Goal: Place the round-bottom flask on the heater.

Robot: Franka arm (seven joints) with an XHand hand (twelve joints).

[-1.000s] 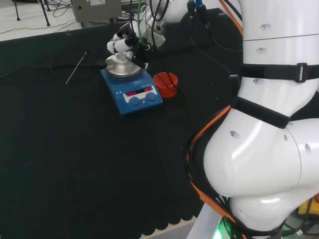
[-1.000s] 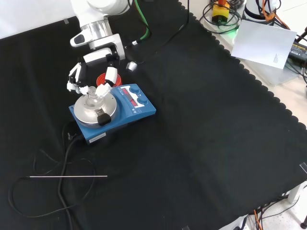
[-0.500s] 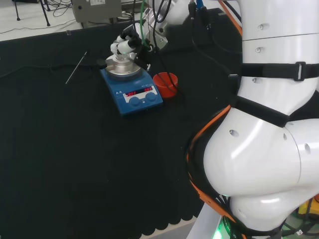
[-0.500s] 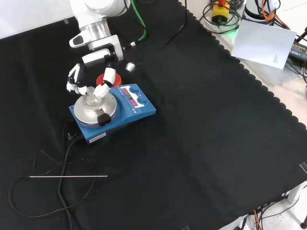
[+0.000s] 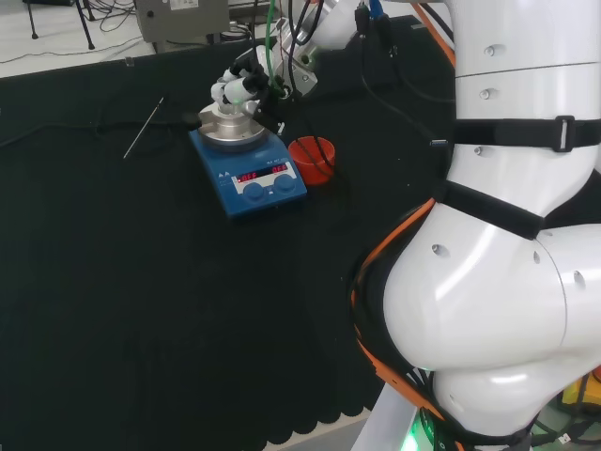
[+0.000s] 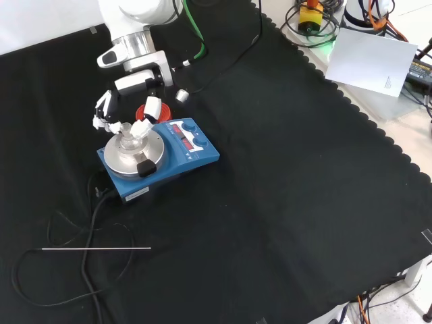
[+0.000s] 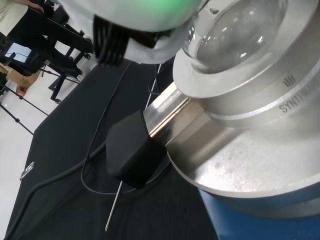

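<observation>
The clear round-bottom flask (image 6: 128, 140) sits upright in the silver metal bowl on top of the blue heater (image 6: 192, 152). In the head view the flask (image 5: 228, 111) stands on the heater (image 5: 254, 178) at the far middle of the cloth. My hand (image 6: 152, 106) is at the flask, its fingers closed around the neck. It also shows in the head view as the hand (image 5: 242, 83). In the wrist view, the flask's round belly (image 7: 235, 35) rests in the metal bowl (image 7: 260, 95), under a blurred white part of my hand (image 7: 145, 25).
A red ribbed cup (image 5: 312, 158) sits beside the heater, partly behind my fingers in the front view. A thin metal rod (image 6: 94, 248) and a black cable (image 6: 88, 223) lie on the cloth nearer the front camera. A black block (image 7: 132, 150) juts from the heater's side.
My hand has hardly moved at the flask's neck and its fingers have not spread. The flask stays in the heater's bowl.
</observation>
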